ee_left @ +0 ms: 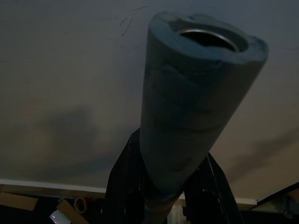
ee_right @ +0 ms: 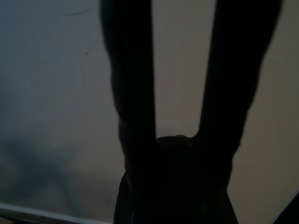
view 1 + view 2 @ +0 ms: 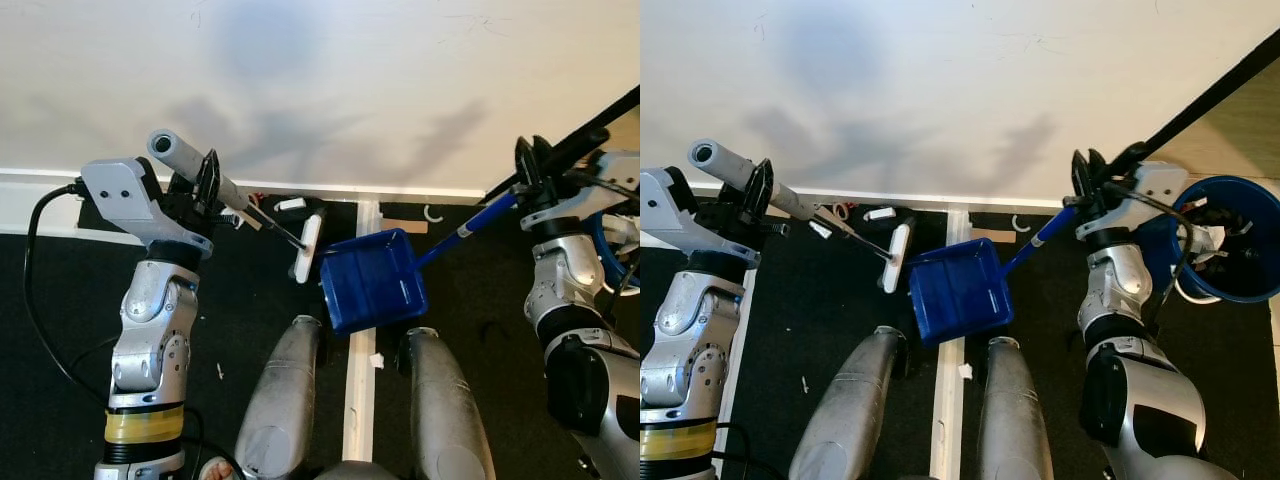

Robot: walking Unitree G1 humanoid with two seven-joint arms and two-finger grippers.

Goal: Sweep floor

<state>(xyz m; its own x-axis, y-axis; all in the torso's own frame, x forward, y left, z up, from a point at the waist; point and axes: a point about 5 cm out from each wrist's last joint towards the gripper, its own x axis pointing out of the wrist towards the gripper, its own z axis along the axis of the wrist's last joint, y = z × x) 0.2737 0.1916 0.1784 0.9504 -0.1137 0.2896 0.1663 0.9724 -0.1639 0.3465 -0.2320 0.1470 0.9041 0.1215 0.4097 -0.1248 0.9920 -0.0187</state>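
Left gripper (image 3: 207, 185), broom (image 3: 240, 205), beside dustpan (image 3: 372, 280).

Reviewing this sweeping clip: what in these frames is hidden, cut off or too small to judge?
- Top of the wall's long dark trim: cut off by the right eye view's edge.
- Contents of the blue bucket: cut by that edge, a dark tangle.
- Small scraps by the baseboard: too small to identify.
- Inside the dustpan: no debris discernible.
- Broom head: seen edge-on, bristles unclear.
- Right wrist view: too dark to show what the right gripper holds.
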